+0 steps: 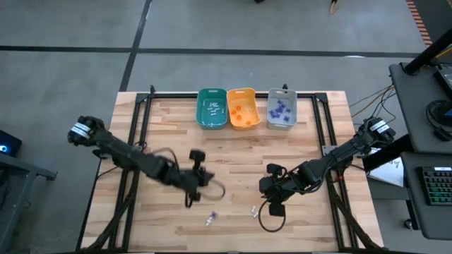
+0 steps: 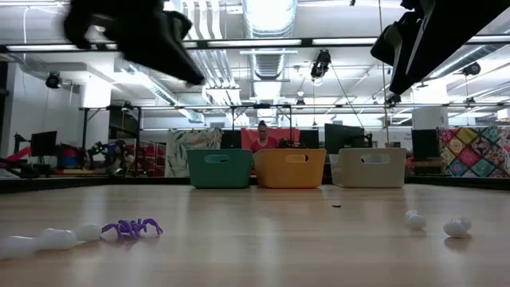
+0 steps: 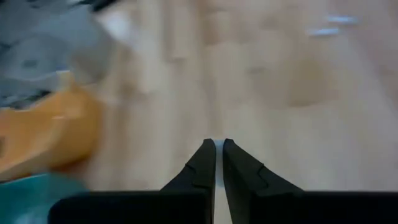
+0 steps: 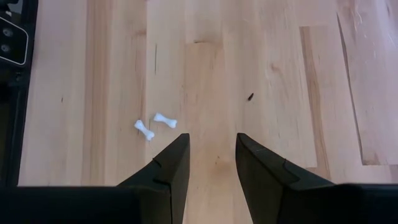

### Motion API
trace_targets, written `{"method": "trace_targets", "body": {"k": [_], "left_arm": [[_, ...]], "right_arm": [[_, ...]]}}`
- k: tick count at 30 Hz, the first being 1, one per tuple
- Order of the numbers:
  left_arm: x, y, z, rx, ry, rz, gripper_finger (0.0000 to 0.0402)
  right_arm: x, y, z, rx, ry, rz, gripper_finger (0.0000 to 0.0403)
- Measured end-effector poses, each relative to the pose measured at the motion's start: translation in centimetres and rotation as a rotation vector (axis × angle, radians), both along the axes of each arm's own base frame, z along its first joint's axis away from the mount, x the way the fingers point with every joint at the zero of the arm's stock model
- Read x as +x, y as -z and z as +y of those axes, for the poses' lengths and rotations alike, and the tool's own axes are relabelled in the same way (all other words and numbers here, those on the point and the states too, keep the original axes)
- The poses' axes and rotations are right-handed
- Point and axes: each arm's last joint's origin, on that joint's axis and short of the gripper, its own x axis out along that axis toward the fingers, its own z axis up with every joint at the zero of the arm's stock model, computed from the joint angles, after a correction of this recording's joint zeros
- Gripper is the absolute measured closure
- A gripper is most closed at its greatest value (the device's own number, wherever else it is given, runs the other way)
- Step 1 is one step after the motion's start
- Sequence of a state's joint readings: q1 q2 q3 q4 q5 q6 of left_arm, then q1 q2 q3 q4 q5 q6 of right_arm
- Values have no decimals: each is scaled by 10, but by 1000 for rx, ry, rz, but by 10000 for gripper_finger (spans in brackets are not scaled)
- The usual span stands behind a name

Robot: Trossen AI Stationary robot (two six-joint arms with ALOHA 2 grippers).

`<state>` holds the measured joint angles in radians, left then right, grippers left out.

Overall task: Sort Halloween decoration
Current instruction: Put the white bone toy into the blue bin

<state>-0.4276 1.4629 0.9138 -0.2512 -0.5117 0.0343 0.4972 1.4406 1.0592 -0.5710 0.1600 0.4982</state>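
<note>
The Halloween decoration left on the table is a few tiny trinkets. A purple spider lies beside a white bone near the front edge. Two white bones lie a little to the right. My left gripper is raised over the table's middle left, shut, with a thin white sliver between its fingertips. My right gripper hangs open above the bare wood right of the two bones, with nothing between its fingers. My left gripper pinches a thin white trinket between its two fingertips. Only a narrow white strip shows in the slit between them, so which part it has cannot be told. The fingers slant down and forward, high above the wood, and the trinket is lifted clear.
Three bins stand in a row at the far edge: teal with white pieces, orange with orange ones, grey with purple ones. Bare wood lies between the bins and the arms. A small dark speck sits on the wood.
</note>
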Motion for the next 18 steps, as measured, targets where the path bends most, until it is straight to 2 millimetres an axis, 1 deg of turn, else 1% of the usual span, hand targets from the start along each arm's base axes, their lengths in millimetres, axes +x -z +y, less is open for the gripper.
{"method": "trace_targets", "body": {"k": [4,8,13,18], "left_arm": [[7,-17,51,80,-73,-21,402],[10,-30,111,84,-151,-39,402],[8,-33,183,40,-233,-91,401],[-5,-25,249,-54,-276,-135,401]], "right_arm": [[0,0,0,-4,2,-3,284],[1,0,-2,-65,38,-34,284],[2,-1,-5,-153,79,-77,284],[3,-3,-8,-254,126,-129,284]]}}
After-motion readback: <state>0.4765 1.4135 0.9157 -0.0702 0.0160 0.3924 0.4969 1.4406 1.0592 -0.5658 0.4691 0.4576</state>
